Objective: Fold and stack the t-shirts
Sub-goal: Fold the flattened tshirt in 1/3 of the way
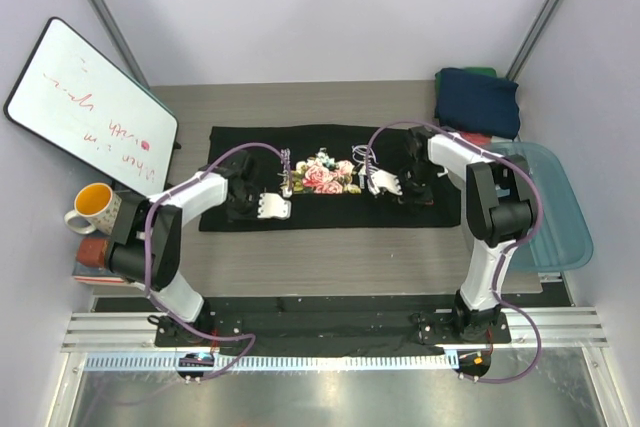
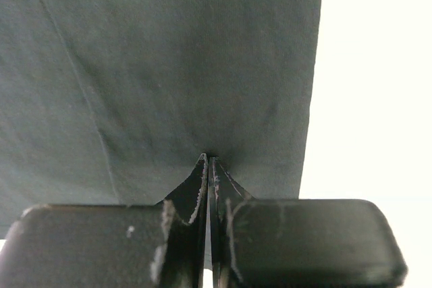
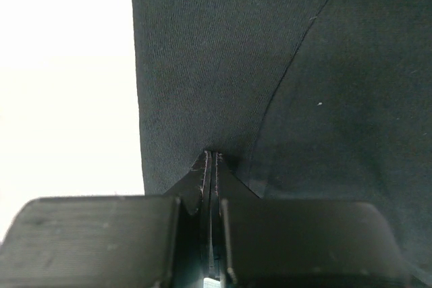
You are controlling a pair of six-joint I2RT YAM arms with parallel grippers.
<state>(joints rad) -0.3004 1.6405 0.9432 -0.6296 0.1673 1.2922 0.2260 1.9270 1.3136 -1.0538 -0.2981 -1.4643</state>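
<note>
Black short-sleeved cloth tee w/ pink rose print lies spread flat across the middle of the grey wood-look table. Its long side runs left to right, print facing up at approx. the centre.

Left gripper is down on the tee's left part and right gripper on its right part, w/ the roses between them. From each wrist cam the black fingers are pressed tight together, no gap. The cloth puckers right at the tips, so each looks to be nipping a bit of the black tee.

In the left wrist view the tee fills most of the frame, its edge running down the right side w/ a washed-out bright surface beyond. The right wrist view is the mirror of that, edge on the left.

At the far right corner a folded navy tee tops a small pile. A strip of green cloth shows behind it and a sliver of coral-red cloth at its near edge.

A translucent blue plastic tub sits at the table's right edge, just beside the right arm and near the pile.

On the left side a white dry-wipe board w/ red scribble leans tilted. A yellow mug w/ white handle stands on a reddish stack, maybe books, can't tell.
</note>
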